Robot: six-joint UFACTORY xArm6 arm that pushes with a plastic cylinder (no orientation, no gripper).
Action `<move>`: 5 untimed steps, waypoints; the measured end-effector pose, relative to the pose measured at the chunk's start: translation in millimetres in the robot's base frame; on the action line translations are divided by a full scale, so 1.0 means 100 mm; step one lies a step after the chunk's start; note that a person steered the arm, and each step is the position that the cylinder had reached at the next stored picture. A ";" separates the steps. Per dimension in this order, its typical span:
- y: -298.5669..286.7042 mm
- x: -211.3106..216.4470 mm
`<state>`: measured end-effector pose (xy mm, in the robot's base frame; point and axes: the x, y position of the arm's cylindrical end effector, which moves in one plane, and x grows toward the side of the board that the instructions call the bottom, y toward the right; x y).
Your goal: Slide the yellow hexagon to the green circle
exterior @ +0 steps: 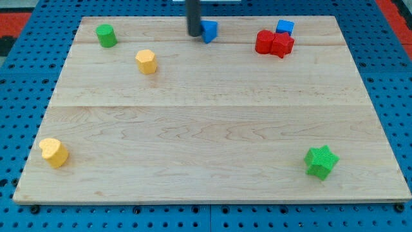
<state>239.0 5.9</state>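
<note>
Eight blocks on wooden board point(212, 129), uncontained.

- Our rod hangs upright, entering from twelve o'clock of the view.
- My tip point(194, 33) rests low at the board's twelve o'clock edge.

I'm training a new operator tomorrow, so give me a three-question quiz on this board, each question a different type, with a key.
1. True or false: my tip touches the yellow hexagon.
2. Which block lies nearest my tip? A) green star B) blue block C) yellow heart
3. Fill in: the green circle sits towards the view's top-____ corner of the wooden board.

Key: 1 false, the tip is well to the hexagon's right, at the view's top; 2 B; 3 left.
</note>
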 end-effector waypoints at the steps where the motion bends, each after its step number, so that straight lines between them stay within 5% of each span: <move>1: 0.66 0.00; 5: -0.23 0.00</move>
<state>239.0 -16.6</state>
